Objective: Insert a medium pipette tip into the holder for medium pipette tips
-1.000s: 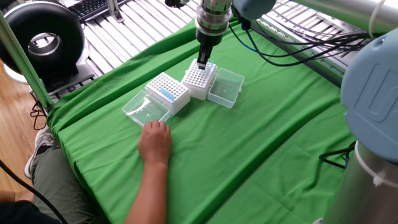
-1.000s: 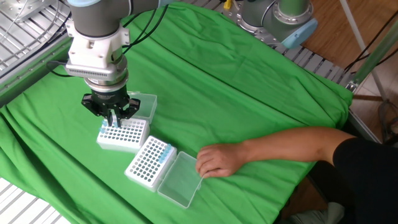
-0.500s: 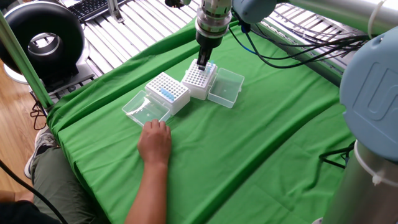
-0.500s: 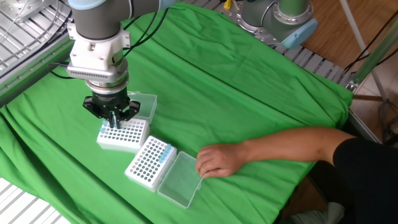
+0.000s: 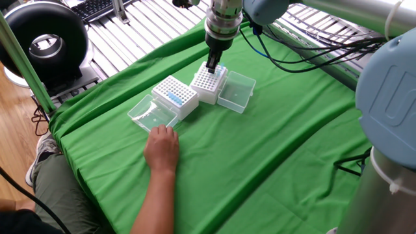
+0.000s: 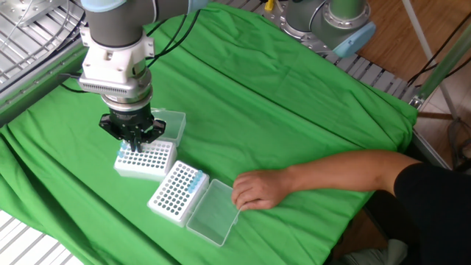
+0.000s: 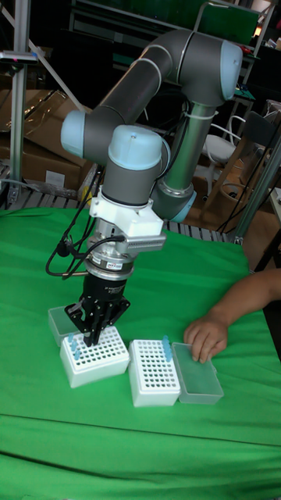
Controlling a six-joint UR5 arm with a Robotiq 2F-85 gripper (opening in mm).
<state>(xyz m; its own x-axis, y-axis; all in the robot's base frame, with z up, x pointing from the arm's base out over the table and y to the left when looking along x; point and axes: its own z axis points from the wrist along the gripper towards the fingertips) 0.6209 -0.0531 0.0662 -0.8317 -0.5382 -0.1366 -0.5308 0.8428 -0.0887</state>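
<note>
Over the tip holder, end effector fingers together, grip contents unclear

two high fixed views face across the green table from opposite sides; tall view low, frontal.

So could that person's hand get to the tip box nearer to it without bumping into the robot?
Probably yes. The hand rests on the edge of the clear lid of the nearer tip box, with nothing between them. The gripper is over the other box, off to the side.
</note>
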